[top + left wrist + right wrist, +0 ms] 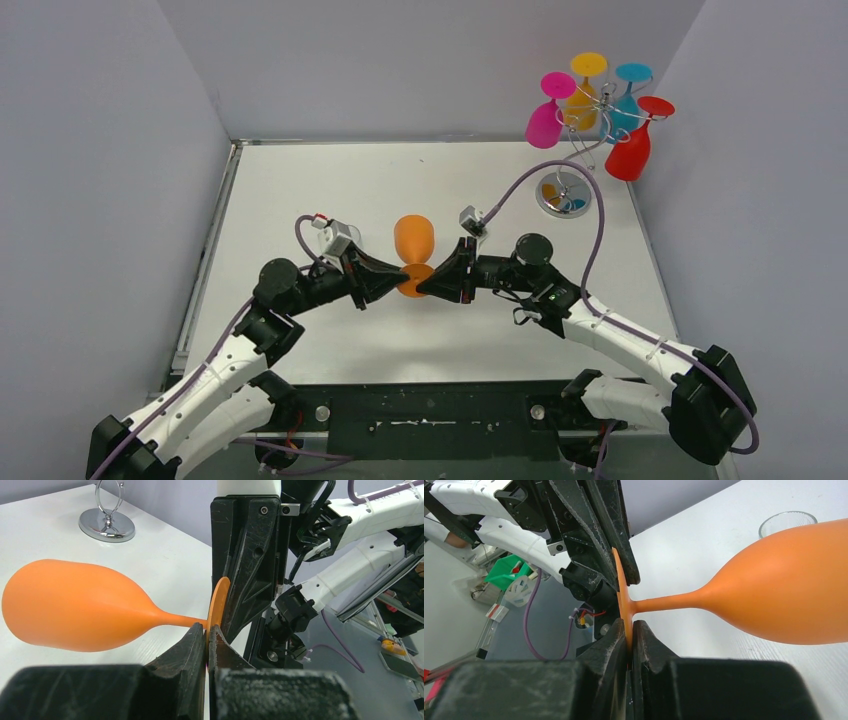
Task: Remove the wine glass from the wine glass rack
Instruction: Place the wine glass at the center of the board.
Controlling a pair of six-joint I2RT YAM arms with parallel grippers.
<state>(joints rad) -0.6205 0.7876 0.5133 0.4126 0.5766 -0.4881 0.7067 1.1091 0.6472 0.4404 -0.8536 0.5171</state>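
The orange wine glass (413, 243) is off the wine glass rack (562, 192) and well apart from it, lying sideways with its bowl pointing back toward the rack's end of the table. The left gripper (395, 283) and the right gripper (425, 283) are each pressed together on opposite edges of its thin foot (218, 600). With two pinches on so slim a disc and the bowl hanging out unsupported, I judge that any out-of-step pull between the arms could twist the foot loose, or one jaw letting go could drop the bowl onto the table; no brand, label or writing can be read anywhere.
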